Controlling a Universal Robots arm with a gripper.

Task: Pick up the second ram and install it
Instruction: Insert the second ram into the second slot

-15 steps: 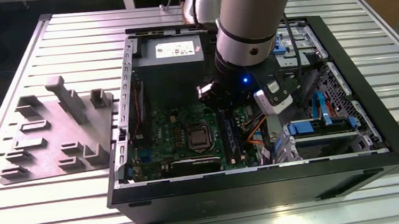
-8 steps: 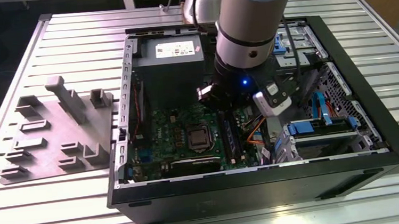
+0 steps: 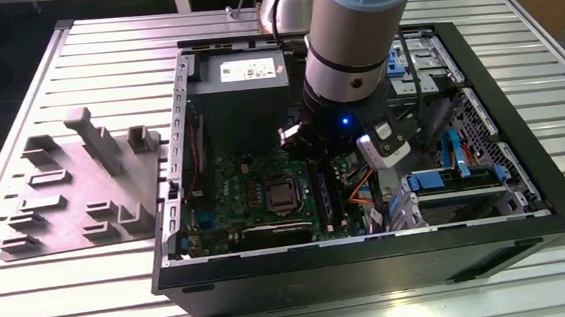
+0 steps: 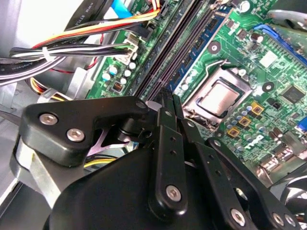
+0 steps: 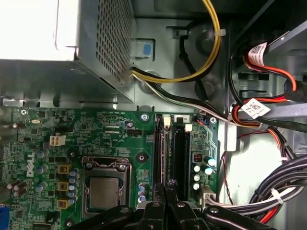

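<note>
The second ram (image 5: 165, 153) stands on its edge in a slot of the green motherboard (image 5: 110, 139), seen as a thin pale line between the dark slots. My gripper (image 5: 166, 186) has its black fingers (image 5: 156, 213) closed together on the near end of that strip. In the second wrist view the gripper (image 4: 168, 96) meets the same strip, which runs away between the slots. In the exterior view the arm (image 3: 344, 101) reaches down into the open computer case (image 3: 372, 265), over the slots beside the processor (image 3: 280, 191).
A grey fixture tray (image 3: 73, 190) lies on the table at the exterior view's left. The power supply (image 3: 241, 86) sits at the case's back. Bundled cables (image 5: 268, 196) and a blue drive cage (image 3: 456, 183) crowd the side of the slots away from the processor.
</note>
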